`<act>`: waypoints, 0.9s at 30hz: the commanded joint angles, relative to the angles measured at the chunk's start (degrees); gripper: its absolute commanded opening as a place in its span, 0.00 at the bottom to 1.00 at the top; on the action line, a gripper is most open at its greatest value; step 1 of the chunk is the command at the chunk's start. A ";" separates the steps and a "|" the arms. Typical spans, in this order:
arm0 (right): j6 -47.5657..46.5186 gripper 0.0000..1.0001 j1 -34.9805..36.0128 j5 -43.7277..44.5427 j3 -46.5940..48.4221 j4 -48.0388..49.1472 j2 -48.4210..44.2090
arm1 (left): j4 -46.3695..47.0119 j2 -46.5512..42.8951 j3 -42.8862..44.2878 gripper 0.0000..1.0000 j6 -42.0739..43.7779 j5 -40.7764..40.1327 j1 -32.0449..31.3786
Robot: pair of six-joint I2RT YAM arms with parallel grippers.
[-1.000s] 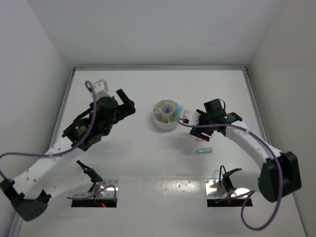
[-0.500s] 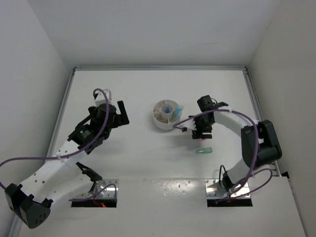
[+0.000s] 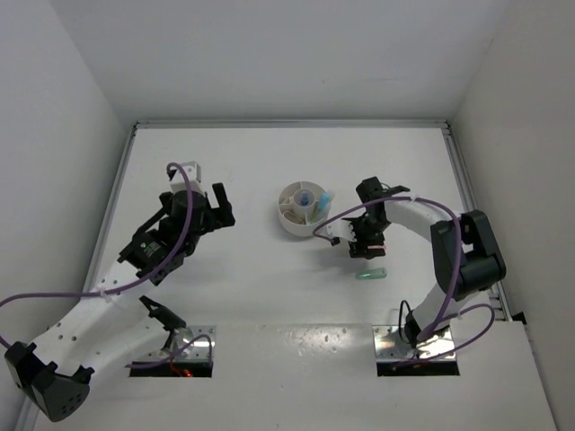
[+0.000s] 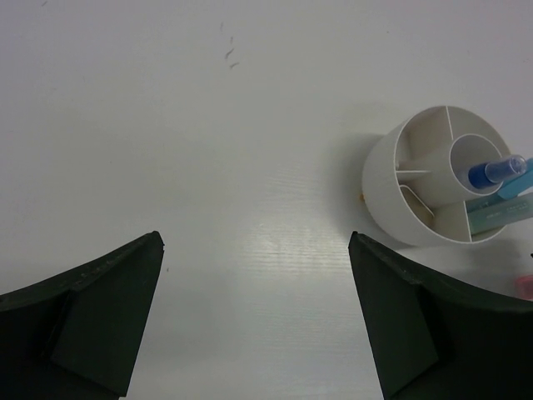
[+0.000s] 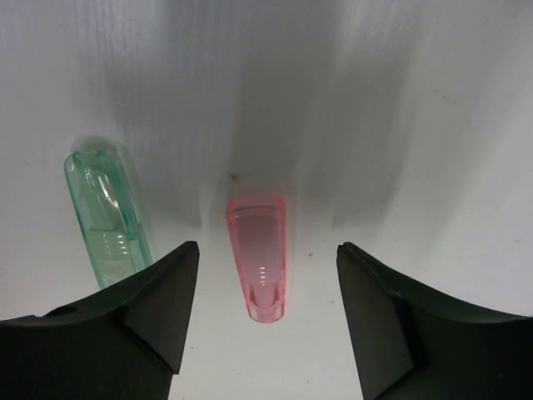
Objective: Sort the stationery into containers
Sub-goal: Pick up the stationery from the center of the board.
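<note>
The round white divided bowl (image 3: 301, 209) stands mid-table and holds a blue-clear pen (image 4: 493, 171), a light blue marker (image 4: 502, 207) and a tan eraser (image 4: 415, 200). It also shows in the left wrist view (image 4: 376, 179). My right gripper (image 3: 367, 241) is open, pointing down just right of the bowl. A pink marker (image 5: 259, 255) lies on the table between its fingers, untouched. A green marker (image 5: 107, 218) lies just outside its left finger and also shows in the top view (image 3: 370, 273). My left gripper (image 3: 225, 205) is open and empty, left of the bowl.
The white table is walled at the back and both sides (image 3: 126, 171). A pink spot (image 4: 525, 287) shows at the right edge of the left wrist view, past the bowl. Purple cables trail from both arms.
My right gripper has swung in and down over the pink marker, its arm folding toward the bowl. My left gripper has drawn back a little to the left, away from the bowl.
</note>
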 commanded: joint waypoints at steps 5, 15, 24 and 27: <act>0.37 0.60 0.35 0.13 -1.95 1.37 2.36 | 2.67 -1.36 -0.08 1.00 0.82 0.45 0.47; 2.12 0.34 0.35 3.30 -0.19 0.31 7.64 | 2.67 -1.36 -0.08 1.00 0.82 0.45 0.47; 21.77 0.00 -0.71 -3.02 10.95 -1.09 -2.19 | 3.19 -1.36 -0.08 1.00 0.82 0.98 0.47; 37.74 0.00 -1.24 -8.46 22.90 0.65 -6.51 | 3.20 -0.74 -0.08 1.00 0.82 1.51 0.47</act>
